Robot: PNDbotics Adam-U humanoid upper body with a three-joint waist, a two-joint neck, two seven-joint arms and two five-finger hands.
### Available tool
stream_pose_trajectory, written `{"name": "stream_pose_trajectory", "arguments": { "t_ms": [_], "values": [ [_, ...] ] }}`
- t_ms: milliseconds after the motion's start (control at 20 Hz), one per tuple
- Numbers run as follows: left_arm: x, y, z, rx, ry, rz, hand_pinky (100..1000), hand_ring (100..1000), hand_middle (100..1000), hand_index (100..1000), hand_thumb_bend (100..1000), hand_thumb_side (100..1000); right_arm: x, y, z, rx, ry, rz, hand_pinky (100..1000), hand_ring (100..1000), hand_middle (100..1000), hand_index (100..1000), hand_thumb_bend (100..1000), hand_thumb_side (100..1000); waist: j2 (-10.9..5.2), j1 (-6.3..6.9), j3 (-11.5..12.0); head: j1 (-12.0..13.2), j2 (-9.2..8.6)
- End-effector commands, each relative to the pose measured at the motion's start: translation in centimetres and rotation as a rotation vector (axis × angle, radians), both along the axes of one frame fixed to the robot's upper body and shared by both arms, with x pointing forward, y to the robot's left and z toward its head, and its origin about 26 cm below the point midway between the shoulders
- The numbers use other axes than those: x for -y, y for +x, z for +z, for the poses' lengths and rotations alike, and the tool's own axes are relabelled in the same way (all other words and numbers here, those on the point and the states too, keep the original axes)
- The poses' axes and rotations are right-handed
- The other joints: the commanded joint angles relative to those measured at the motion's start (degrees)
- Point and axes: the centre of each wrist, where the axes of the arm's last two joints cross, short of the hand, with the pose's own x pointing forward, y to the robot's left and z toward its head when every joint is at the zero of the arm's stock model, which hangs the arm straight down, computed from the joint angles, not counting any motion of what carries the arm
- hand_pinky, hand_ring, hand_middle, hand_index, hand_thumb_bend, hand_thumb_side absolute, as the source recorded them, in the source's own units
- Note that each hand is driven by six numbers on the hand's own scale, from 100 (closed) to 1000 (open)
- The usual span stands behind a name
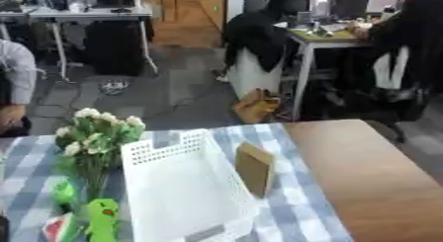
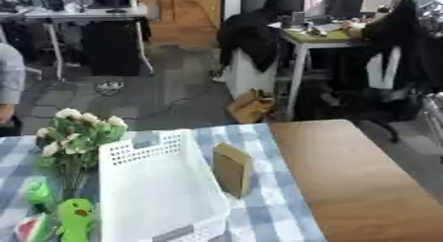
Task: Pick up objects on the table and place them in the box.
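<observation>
Box — one, white; one brown block beside it, one flower bunch, two green toys — hand state untellable

Bunch of white flowers with green stems, standing at the left on a blue-and-white checked cloth. Bare wooden worktop to the right of the cloth. Beyond: grey floor, a brown bag on it, white-legged desks, dark chairs.
</observation>
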Motion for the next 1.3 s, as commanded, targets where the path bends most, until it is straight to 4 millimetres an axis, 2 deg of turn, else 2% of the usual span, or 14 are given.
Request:
{"name": "stream_pose_trajectory", "arguments": {
  "t_ms": [50,350,750,800,850,900,1200,1300],
  "values": [
    [0.2,-0.3,0.6,0.024,0.007,-0.011,783,975,901,1000,100,879,-0.5,-0.3,1.2,-0.029,-0.121,-0.027,926,1000,1000,994,100,1000,-1.57,0.40,0.2,-0.8,-0.88],
    [0.3,-0.3,0.5,0.019,0.006,-0.018,783,975,901,1000,100,877,-1.2,1.0,0.1,-0.191,-0.286,-0.067,931,1000,1000,1000,100,1000,-1.86,0.26,0.6,-1.4,-1.38],
    [0.6,-0.4,0.4,0.016,0.003,-0.029,783,975,901,1000,100,876,-1.6,5.1,-4.3,-0.421,-0.436,-0.082,941,1000,1000,1000,140,1000,-2.01,0.13,1.0,-2.8,-2.22],
    [0.6,-0.4,0.4,0.015,0.003,-0.031,783,975,901,1000,100,876,-1.7,5.6,-5.0,-0.452,-0.453,-0.074,942,1000,1000,1000,178,1000,-2.01,0.11,1.0,-2.7,-2.49],
    [0.6,-0.4,0.4,0.015,0.003,-0.031,783,975,901,1000,100,876,-1.7,5.9,-5.5,-0.472,-0.467,-0.069,942,1000,1000,1000,178,1000,-2.02,0.10,1.1,-2.7,-2.61],
    [0.6,-0.4,0.4,0.015,0.003,-0.034,783,975,901,1000,100,875,-1.9,6.5,-6.4,-0.516,-0.492,-0.062,951,1000,1000,1000,250,1000,-2.01,0.05,1.2,-2.7,-3.03],
    [0.8,-0.4,0.3,0.014,0.002,-0.040,783,975,901,1000,100,875,-2.2,8.9,-9.9,-0.678,-0.609,-0.060,965,1000,1000,1000,284,1000,-2.00,-0.08,1.5,-2.5,-5.26],
    [0.8,-0.4,0.3,0.013,0.003,-0.041,783,975,901,1000,100,874,-2.2,9.4,-10.7,-0.725,-0.641,-0.056,970,1000,1000,1000,255,1000,-2.01,-0.10,1.6,-2.6,-5.81]
  ]
}}
